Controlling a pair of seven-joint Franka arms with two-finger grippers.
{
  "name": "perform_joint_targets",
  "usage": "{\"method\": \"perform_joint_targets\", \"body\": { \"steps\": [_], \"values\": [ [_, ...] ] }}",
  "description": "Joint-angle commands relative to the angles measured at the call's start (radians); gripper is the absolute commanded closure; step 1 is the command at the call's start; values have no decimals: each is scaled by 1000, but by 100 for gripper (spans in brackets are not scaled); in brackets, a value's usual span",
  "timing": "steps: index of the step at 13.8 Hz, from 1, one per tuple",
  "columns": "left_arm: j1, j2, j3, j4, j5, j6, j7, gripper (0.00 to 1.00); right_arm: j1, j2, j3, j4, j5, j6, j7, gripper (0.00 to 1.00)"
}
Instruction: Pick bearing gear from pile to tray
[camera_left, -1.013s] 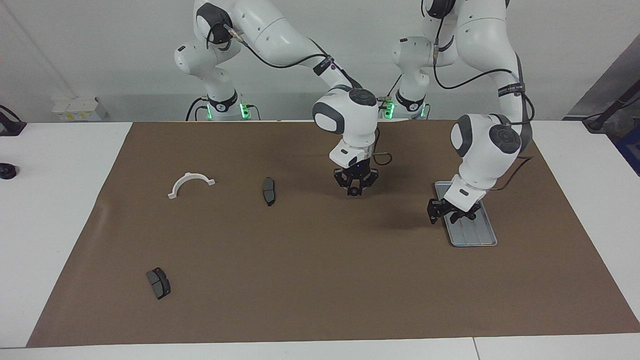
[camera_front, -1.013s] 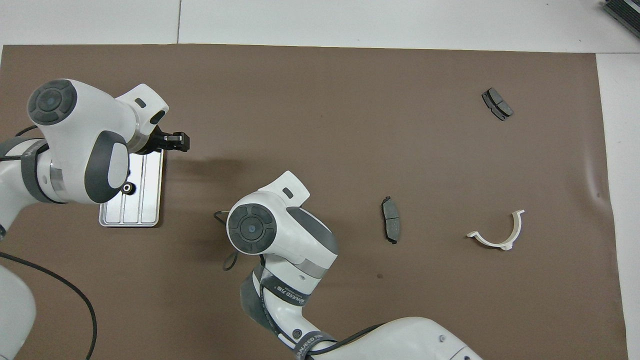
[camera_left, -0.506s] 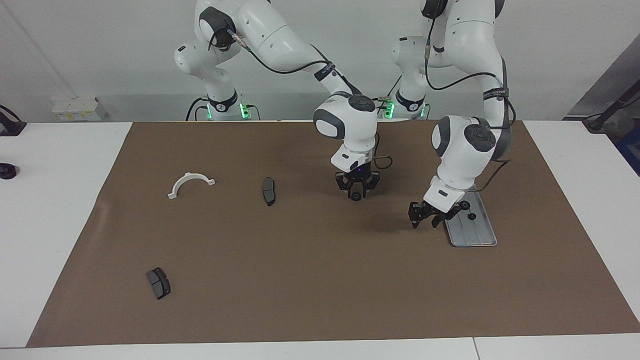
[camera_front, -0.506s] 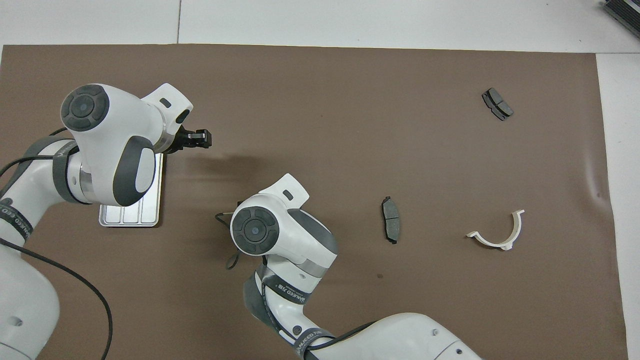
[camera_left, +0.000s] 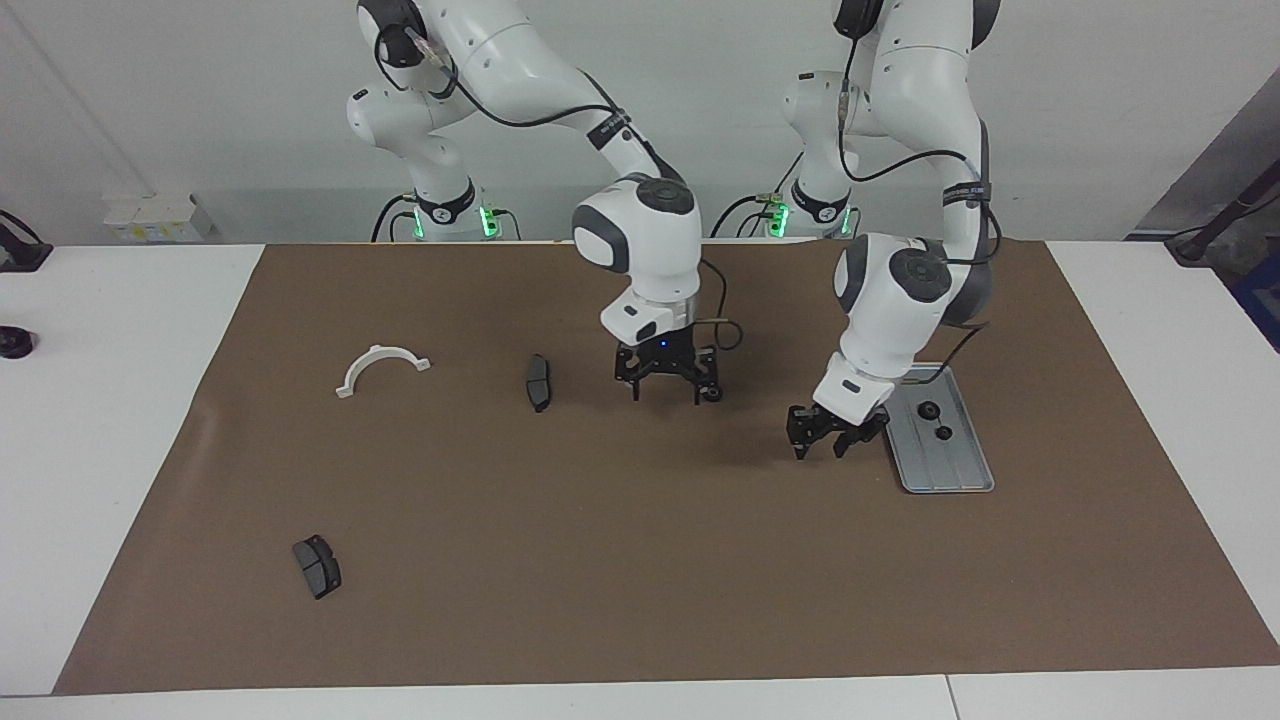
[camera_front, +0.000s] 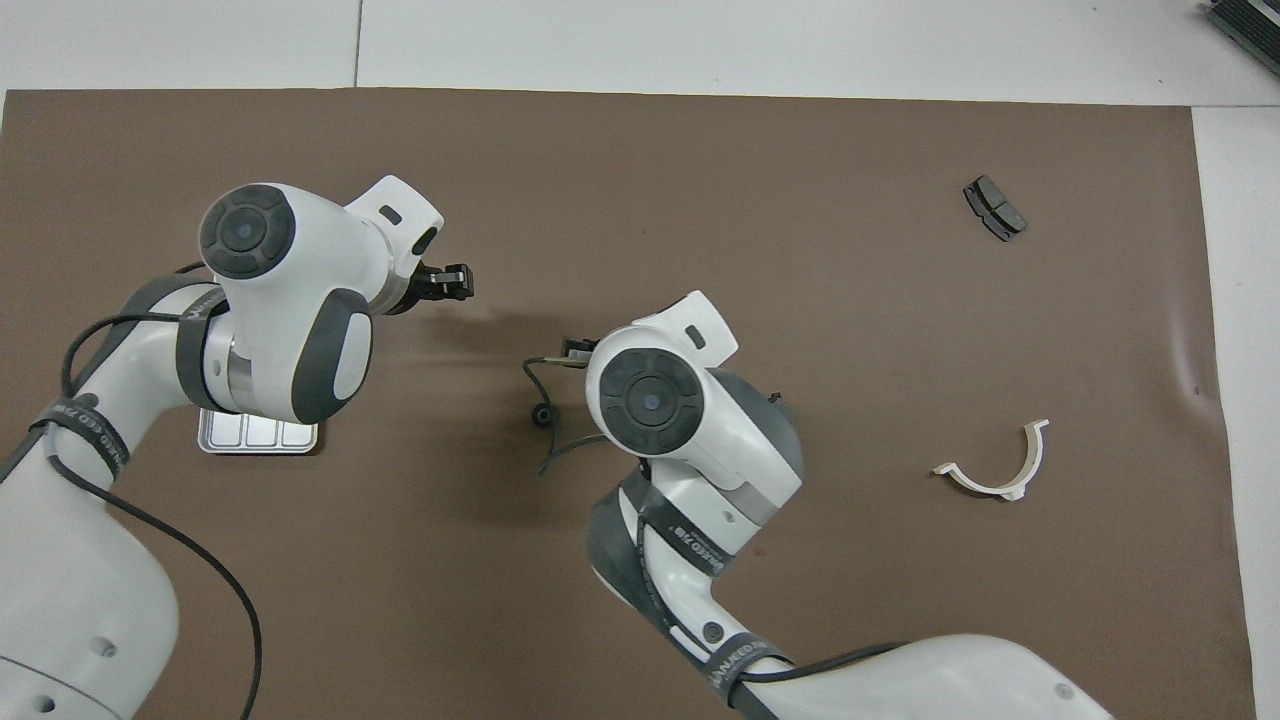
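Note:
My right gripper is open, low over the middle of the brown mat. A small black gear lies on the mat just beside its finger toward the left arm's end, and it also shows in the overhead view. My left gripper is open and empty over the mat beside the silver tray. Two black gears lie in the tray. In the overhead view my left arm covers most of the tray.
A dark brake pad lies beside my right gripper toward the right arm's end. A white half-ring bracket lies past it. A second brake pad lies farther from the robots at that end.
My right gripper has opened and shifted toward the right arm's end, leaving the gear it held on the mat. My left gripper has moved off the tray toward the middle of the mat.

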Motion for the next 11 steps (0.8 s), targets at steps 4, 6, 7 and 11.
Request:
{"method": "perform_joint_targets", "body": {
  "steps": [4, 6, 7, 11],
  "values": [
    [-166, 12, 22, -35, -5, 0, -115, 38, -194, -285, 12, -238, 6, -44, -123, 0],
    [-177, 1, 22, -64, -4, -11, -126, 39, -266, -348, 12, -253, 17, -93, -233, 0],
    [-186, -3, 22, -84, -5, -14, -126, 40, -294, -371, 11, -249, 56, -133, -292, 0],
    [-197, -22, 20, -103, -4, -72, -132, 44, -426, -385, 3, -105, 192, -342, -569, 0]
  ]
}}
